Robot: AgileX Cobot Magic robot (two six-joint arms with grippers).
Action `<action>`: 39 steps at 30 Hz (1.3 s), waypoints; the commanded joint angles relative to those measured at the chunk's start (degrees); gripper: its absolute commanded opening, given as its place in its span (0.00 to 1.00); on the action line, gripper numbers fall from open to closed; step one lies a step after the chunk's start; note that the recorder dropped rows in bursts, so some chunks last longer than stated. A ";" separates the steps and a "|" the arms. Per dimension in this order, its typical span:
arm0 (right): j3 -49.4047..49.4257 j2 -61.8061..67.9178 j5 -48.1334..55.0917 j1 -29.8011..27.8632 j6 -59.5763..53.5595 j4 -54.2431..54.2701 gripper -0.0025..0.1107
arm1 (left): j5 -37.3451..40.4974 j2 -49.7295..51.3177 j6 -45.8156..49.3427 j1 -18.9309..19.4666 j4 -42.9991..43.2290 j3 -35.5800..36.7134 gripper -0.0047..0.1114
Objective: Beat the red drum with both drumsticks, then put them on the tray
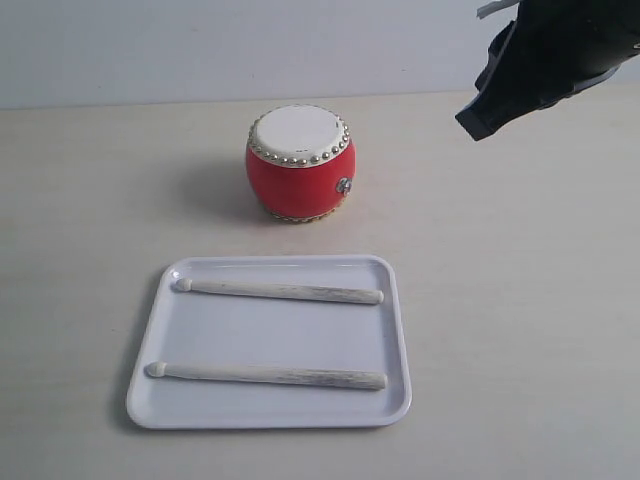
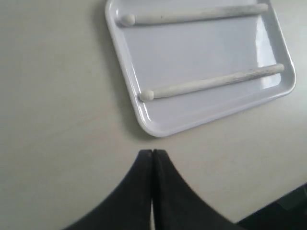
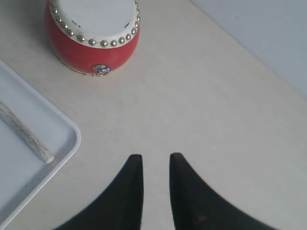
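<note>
The red drum (image 1: pixel 299 162) stands upright on the table behind the white tray (image 1: pixel 395 330), and it also shows in the right wrist view (image 3: pixel 91 38). Two pale drumsticks lie side by side in the tray, one at the back (image 1: pixel 280 291) and one at the front (image 1: pixel 268 375). Both sticks (image 2: pixel 192 14) (image 2: pixel 211 82) and the tray (image 2: pixel 144 120) appear in the left wrist view. My left gripper (image 2: pixel 152 152) is shut and empty over bare table beside the tray. My right gripper (image 3: pixel 156 156) is open and empty, raised at the back right; its arm (image 1: pixel 550 60) shows in the exterior view.
A pale wall (image 1: pixel 200 40) runs behind the table. Bare tabletop (image 1: pixel 520 300) stretches to the right of the tray and the drum. A dark edge (image 2: pixel 283 211) shows at a corner of the left wrist view.
</note>
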 commanded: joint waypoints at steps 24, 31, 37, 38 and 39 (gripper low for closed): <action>0.41 -0.56 -0.60 -0.33 0.43 0.17 0.20 | -30.16 -40.28 -14.56 11.89 12.62 14.05 0.04; 0.41 -0.56 -0.60 -0.33 0.43 0.17 0.20 | -33.05 -49.60 -15.48 20.74 13.07 22.11 0.04; 0.41 -0.56 -0.74 -0.33 0.42 0.17 0.20 | -35.66 -50.59 -16.55 22.23 14.07 26.33 0.04; 0.41 -0.56 -0.74 -0.33 0.42 0.17 0.20 | -35.82 -50.59 -16.55 22.23 14.58 26.74 0.04; 0.41 -0.56 -0.74 -0.33 0.42 0.17 0.20 | -35.91 -50.59 -16.55 22.23 15.25 27.02 0.04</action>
